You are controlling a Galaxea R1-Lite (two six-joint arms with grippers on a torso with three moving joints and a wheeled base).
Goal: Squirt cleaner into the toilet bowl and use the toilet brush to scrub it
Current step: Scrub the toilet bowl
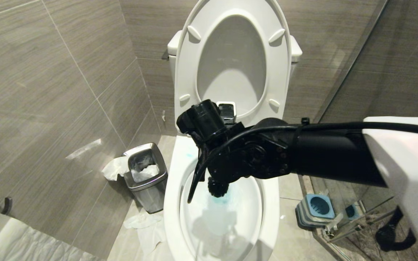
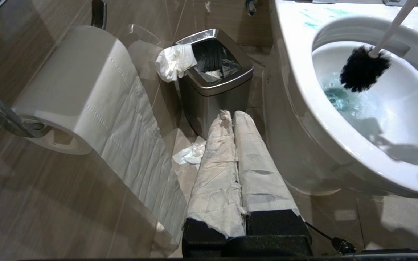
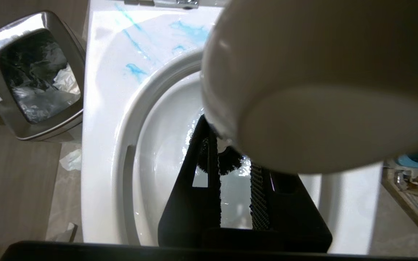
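The scrubbing step is in hand. The right pincer [image 1: 209, 170] grips the toilet brush [image 2: 365, 69], its bristle head inside the toilet bowl [image 2: 303, 94] above the cleaner [image 2: 339, 99]-tinted water. Next move: sweep bristles against the wall. The left pincer [image 2: 235, 119] hangs closed, empty.

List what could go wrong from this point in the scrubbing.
1. The toilet brush head sits just above the blue-tinted water; a quick stroke could flick cleaner beyond the toilet bowl.
2. Streaks on the rim may stay unscrubbed.
3. The right gripper holds the handle near its top, so the brush could twist.
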